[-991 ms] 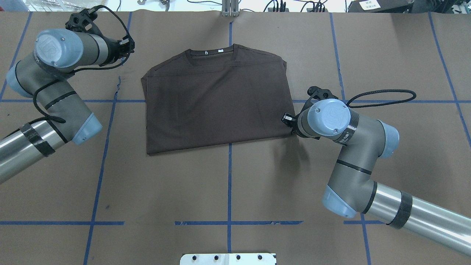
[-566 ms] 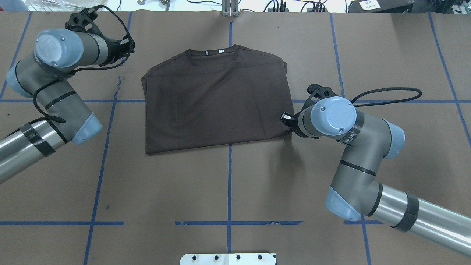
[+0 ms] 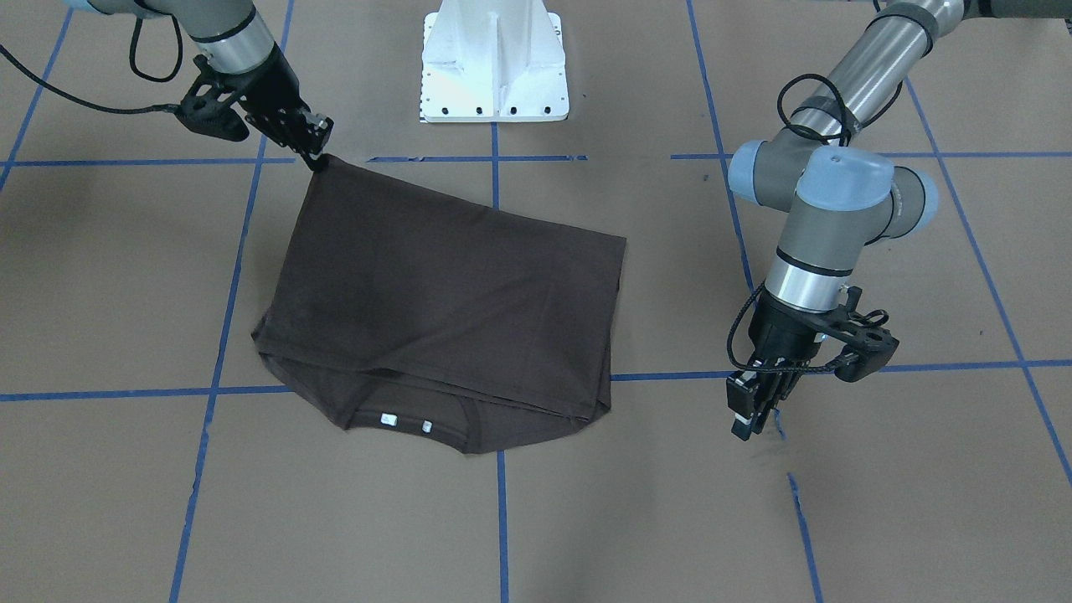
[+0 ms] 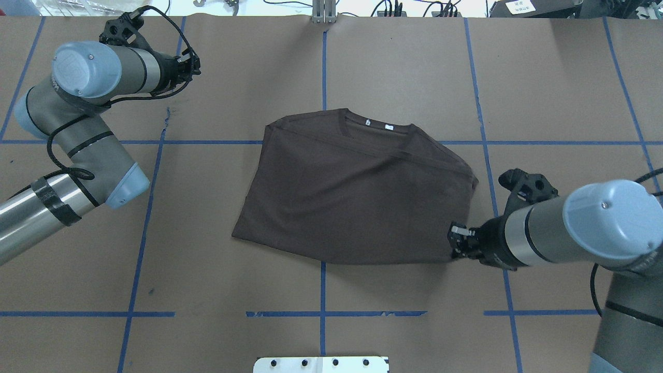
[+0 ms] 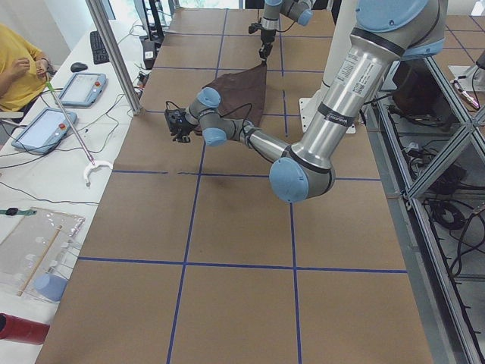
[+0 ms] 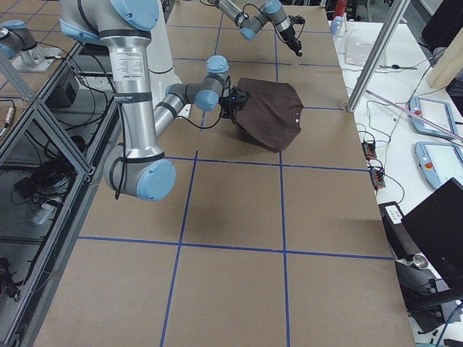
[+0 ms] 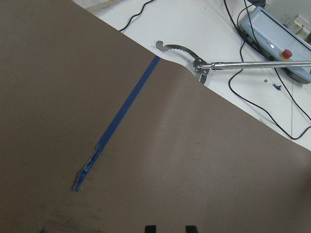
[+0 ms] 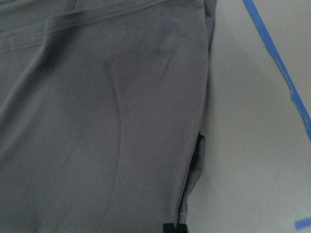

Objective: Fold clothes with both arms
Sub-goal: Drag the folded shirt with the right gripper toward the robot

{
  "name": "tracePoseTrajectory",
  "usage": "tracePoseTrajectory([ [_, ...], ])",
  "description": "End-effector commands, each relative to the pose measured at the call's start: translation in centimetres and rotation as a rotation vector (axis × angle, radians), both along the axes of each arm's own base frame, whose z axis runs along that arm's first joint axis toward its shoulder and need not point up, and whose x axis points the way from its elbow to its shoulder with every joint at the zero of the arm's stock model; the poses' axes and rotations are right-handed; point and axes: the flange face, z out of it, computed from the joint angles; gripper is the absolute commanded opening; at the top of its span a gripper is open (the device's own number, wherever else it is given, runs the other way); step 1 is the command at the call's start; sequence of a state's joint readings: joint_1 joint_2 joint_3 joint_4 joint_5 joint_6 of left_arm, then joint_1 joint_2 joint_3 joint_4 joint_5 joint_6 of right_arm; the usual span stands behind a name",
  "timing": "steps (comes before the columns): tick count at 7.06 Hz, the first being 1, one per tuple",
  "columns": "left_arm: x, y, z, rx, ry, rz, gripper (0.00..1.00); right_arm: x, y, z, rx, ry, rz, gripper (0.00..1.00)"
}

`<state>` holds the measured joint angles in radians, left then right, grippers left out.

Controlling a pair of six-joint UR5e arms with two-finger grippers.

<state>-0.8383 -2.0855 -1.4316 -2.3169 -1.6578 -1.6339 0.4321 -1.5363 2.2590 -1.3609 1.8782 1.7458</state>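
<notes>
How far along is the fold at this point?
Done: the T-shirt lies folded into a compact block, no sleeves sticking out, collar showing. In hand: the right gripper pinches its near right corner, and the block sits skewed to the tape grid. The left gripper is open over bare paper, off the cloth. Left: probably squaring up, perhaps a final fold.

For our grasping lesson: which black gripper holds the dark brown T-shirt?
The black right gripper pinches the dark brown T-shirt's corner; the left gripper hangs apart.
</notes>
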Motion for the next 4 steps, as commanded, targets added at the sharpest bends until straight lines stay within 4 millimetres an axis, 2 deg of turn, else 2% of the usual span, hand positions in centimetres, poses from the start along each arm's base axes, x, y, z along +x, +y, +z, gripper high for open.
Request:
tracePoseTrajectory([
  [1, -0.9, 3.7, -2.8, -0.017, 0.111, 0.084, 0.33, -1.9, 9.8, 1.5, -0.068, 0.034, -0.225, 0.00],
  [2, -1.4, 5.1, -4.3, -0.012, 0.151, 0.141, 0.34, -1.9, 14.1, 2.5, -0.075, 0.067, -0.328, 0.00],
  [3, -1.5, 6.5, -5.8, -0.041, 0.214, 0.203, 0.37, -1.8, 16.8, 2.5, -0.073, 0.074, -0.395, 0.99],
  [4, -0.9, 7.7, -6.7, -0.055, 0.242, 0.285, 0.52, -2.1, 18.3, 3.2, -0.080, 0.095, -0.425, 1.00],
])
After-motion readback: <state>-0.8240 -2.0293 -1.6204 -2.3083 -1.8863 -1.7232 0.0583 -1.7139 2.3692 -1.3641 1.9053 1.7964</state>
